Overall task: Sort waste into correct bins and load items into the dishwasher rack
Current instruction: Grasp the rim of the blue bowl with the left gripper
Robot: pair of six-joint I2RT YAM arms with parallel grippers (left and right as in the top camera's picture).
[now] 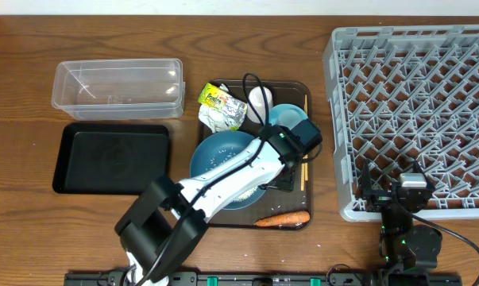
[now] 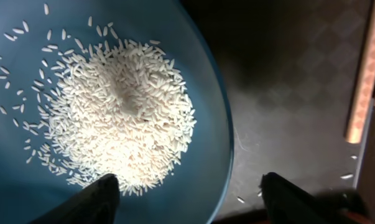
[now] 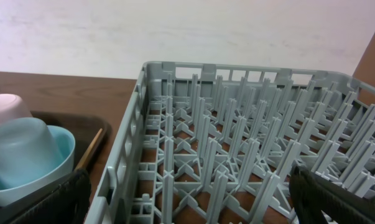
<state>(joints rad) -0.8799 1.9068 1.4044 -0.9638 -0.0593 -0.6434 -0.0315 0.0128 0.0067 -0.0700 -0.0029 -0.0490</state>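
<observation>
Overhead: left gripper (image 1: pixel 283 171) over dark-blue dish (image 1: pixel 215 151) rim on brown tray (image 1: pixel 299 86); carrot (image 1: pixel 283 218) beside dish.

Left wrist: fingers (image 2: pixel 94 202) spread wide, straddling dish rim; rice (image 2: pixel 119 106) piled inside.

Right wrist: right gripper (image 3: pixel 187 205) wide, empty, facing rack (image 3: pixel 237 143); light-blue bowl (image 3: pixel 56 168) beside rack.

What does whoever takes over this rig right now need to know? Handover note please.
Left gripper: jaws apart, straddling the rim of the dark-blue dish, nothing gripped yet. Right gripper: open, empty, at the rack's near edge.
Rice in dish; wrapper, cup, light-blue bowl, chopsticks, carrot all on brown tray.
Done: nothing. Black tray, clear box, rack empty.
Left: everything.
</observation>
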